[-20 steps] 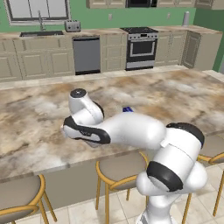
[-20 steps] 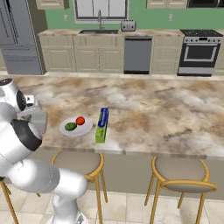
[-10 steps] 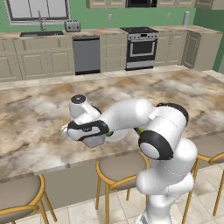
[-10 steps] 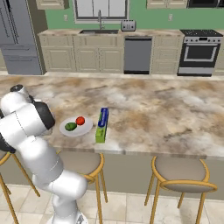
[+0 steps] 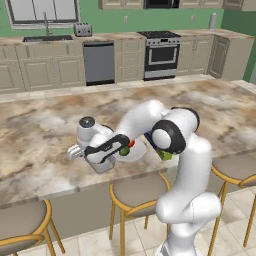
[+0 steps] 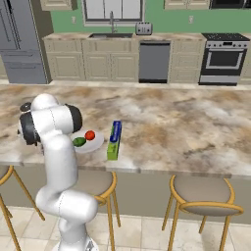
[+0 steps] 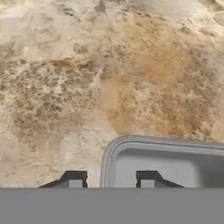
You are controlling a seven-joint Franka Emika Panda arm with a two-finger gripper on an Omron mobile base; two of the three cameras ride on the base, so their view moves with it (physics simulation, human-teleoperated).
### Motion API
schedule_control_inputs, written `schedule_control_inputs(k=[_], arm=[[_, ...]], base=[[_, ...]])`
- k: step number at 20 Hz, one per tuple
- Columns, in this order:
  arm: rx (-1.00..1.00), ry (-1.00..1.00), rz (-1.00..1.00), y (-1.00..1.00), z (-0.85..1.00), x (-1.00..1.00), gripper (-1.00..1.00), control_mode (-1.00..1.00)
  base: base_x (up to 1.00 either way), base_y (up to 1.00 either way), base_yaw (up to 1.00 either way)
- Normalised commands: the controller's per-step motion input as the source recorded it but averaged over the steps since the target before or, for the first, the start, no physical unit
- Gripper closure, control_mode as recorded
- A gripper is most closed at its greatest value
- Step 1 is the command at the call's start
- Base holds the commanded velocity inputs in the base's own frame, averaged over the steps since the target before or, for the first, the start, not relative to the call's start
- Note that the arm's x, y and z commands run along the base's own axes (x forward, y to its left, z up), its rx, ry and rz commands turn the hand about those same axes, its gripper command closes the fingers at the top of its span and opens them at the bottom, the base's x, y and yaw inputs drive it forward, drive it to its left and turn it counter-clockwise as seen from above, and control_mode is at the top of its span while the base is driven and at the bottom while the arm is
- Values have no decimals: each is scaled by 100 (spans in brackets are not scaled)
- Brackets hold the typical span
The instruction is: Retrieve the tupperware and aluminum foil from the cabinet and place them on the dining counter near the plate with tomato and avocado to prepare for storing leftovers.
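Left base view: gripper (image 5: 100,159) sits low at center left over the tupperware (image 5: 104,164), beside the plate (image 5: 134,150); finger gap cannot be judged here.

Right base view: aluminum foil (image 6: 114,139) lies right of the plate on the dining counter (image 6: 186,122), near its front edge.

Hand view: fingertips (image 7: 75,179) stand narrowly parted, straddling the tupperware's left rim at lower center; bare counter fills the upper frame.

Dining counter (image 6: 196,122): plate (image 6: 93,144), aluminum foil (image 6: 114,139) beside it, tupperware (image 7: 175,164) near edge.
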Motion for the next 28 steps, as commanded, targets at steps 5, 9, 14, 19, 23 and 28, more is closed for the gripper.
schedule_control_inputs(k=[5, 9, 14, 19, 23, 28], arm=[[1, -26, 0, 36, 0, 64, -100, -100], [0, -31, -4, 23, 19, 20, -100, -100], [0, -19, -18, -16, 94, -38, -100, -100], [0, -18, -21, -70, 100, -92, -100, -100], [4, -7, -17, -77, 100, -86, -100, -100], [16, 2, -14, -72, 100, -28, -100, -100]], base=[[0, 0, 0], [0, 0, 0], [0, 0, 0], [0, 0, 0], [0, 0, 0], [0, 0, 0]])
